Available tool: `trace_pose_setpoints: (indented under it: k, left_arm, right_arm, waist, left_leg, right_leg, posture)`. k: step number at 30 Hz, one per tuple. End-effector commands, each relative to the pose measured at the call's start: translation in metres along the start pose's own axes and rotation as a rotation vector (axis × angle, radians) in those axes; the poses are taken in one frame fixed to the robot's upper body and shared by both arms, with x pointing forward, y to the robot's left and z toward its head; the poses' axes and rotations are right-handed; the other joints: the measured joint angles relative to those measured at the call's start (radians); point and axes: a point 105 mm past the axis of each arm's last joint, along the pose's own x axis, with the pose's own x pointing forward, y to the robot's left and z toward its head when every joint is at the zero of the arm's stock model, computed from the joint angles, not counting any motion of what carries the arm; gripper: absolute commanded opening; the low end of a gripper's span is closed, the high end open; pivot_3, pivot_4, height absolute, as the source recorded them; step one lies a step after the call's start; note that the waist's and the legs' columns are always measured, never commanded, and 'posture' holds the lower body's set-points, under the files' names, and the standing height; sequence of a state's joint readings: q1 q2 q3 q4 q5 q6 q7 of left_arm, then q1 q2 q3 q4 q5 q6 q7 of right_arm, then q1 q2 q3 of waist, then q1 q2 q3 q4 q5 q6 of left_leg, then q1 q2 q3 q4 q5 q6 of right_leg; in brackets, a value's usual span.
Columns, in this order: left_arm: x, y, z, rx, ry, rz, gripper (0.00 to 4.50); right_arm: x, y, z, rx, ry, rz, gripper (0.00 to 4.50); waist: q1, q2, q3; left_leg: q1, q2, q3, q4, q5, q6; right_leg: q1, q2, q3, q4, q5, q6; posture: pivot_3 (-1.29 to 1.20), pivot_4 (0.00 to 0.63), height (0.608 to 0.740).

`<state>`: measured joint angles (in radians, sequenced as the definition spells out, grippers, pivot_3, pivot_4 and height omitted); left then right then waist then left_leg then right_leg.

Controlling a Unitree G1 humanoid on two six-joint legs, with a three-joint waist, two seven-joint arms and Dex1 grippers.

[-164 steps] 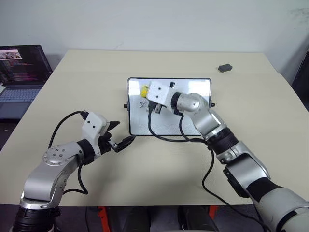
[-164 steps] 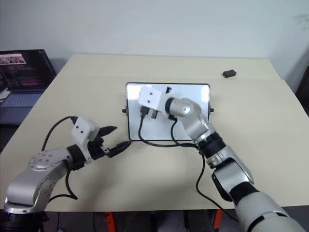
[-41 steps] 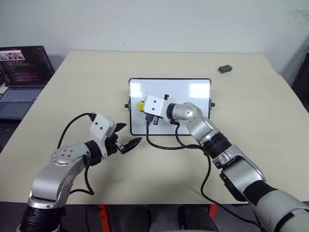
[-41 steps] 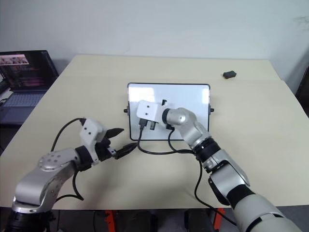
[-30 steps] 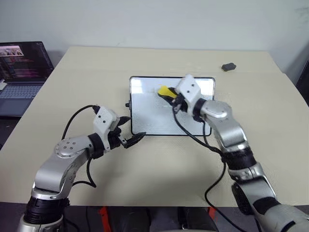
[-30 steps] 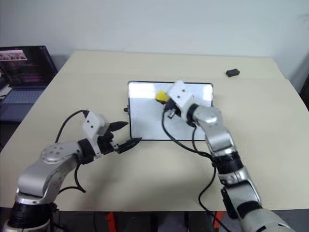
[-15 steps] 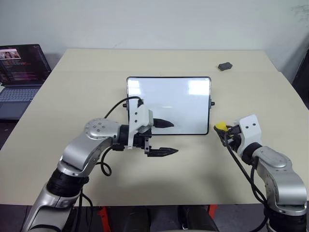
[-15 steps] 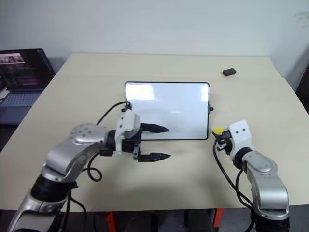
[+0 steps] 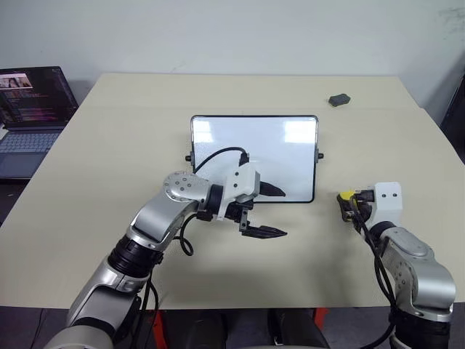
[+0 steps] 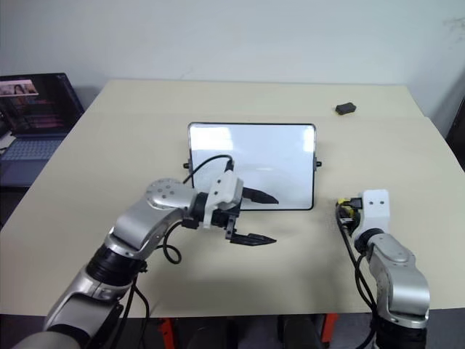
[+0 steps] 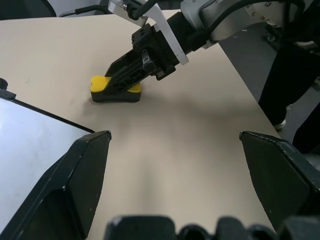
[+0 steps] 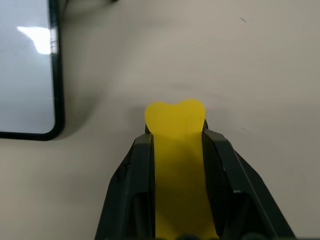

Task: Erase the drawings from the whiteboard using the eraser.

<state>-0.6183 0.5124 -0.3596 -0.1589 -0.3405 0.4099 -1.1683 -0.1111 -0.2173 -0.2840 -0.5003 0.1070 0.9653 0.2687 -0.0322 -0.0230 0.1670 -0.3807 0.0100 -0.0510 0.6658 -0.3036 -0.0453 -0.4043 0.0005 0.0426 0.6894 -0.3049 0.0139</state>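
Yellow block with a black felt base, the eraser (image 11: 116,89): rests on the beige table (image 9: 109,145) just off the whiteboard's right-hand near corner, clear of its frame, and is clamped between the two black fingers of the right gripper (image 12: 176,150), which close on its sides with the yellow top protruding past the fingertips. Whiteboard (image 9: 254,145): glossy white rectangle with a thin black frame, rounded corners and small black side knobs, lying flat at the middle of the table; its surface reads as plain white with light reflections near the far edge, and no marker lines can be made out on it. Left gripper (image 9: 270,212): fingers spread wide apart and holding nothing, pointing toward the eraser side; one finger sits over the whiteboard's near edge, the other over bare table just in front of that edge. Small dark grey lump (image 9: 338,100): on the table well beyond the whiteboard's far right corner. Open laptop (image 9: 33,109): well to the left of the whiteboard, off the table's left edge, screen lit.
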Motion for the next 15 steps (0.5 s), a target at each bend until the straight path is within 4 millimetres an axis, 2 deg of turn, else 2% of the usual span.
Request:
trace_pose_setpoints:
  k: [1,2,3,5,11,13,15]
  left_arm:
    - [-0.001,0.0,0.006,0.04,-0.007,0.008,4.5]
    - [-0.001,0.0,0.005,0.038,-0.005,0.014,4.5]
    - [-0.001,0.0,0.005,0.036,-0.005,0.017,4.5]
    - [-0.002,-0.001,0.004,0.034,-0.004,0.024,4.5]
    - [0.001,-0.003,0.003,0.023,-0.019,0.053,4.5]
    - [0.0,-0.004,0.001,0.017,-0.022,0.068,4.5]
    - [-0.005,-0.002,0.001,-0.005,-0.033,0.105,4.5]
  right_arm:
    - [0.0,0.002,0.017,0.024,-0.067,0.015,0.97]
    - [0.0,0.004,0.018,0.03,-0.07,0.023,0.97]
    - [0.001,0.005,0.018,0.034,-0.071,0.028,1.71]
    - [0.002,0.008,0.018,0.036,-0.069,0.038,2.27]
    - [0.006,0.009,0.017,0.032,-0.071,0.045,4.44]
    - [0.005,0.015,0.023,0.047,-0.102,0.076,4.47]
    - [-0.003,0.025,0.044,0.062,-0.215,0.129,4.47]
  waist:
    - [0.0,0.0,0.0]
    - [-0.001,0.0,0.0]
    - [-0.001,0.0,0.0]
    - [0.0,0.0,0.0]
    - [0.001,0.0,0.0]
    - [0.001,0.0,0.0]
    - [-0.002,0.0,0.0]
  left_leg:
    - [0.0,0.0,0.0,0.0,0.0,0.0]
    - [0.0,0.0,0.0,0.0,0.0,0.0]
    - [0.0,0.0,0.0,0.0,0.0,0.0]
    - [0.0,0.0,0.0,0.001,0.0,0.0]
    - [0.0,0.0,0.0,0.001,0.0,0.0]
    - [0.0,0.0,0.0,0.001,0.0,0.0]
    - [0.0,0.0,0.0,0.001,0.0,0.0]
  right_leg:
    - [0.0,0.0,0.0,0.0,0.0,0.0]
    - [0.0,0.0,0.0,0.0,0.0,0.0]
    - [0.0,0.0,0.0,0.001,0.0,0.0]
    - [0.0,0.0,0.0,0.001,0.0,0.0]
    - [0.0,0.0,0.0,0.001,0.0,0.0]
    - [0.0,0.0,0.0,0.001,0.0,0.0]
    - [0.0,0.0,0.0,0.002,0.0,0.0]
  posture:
    - [0.0,0.15,0.74]
    - [0.0,0.15,0.74]
    - [0.0,0.15,0.74]
    - [0.0,0.15,0.74]
    - [0.0,0.15,0.74]
    - [0.0,0.15,0.74]
    - [0.0,0.15,0.74]
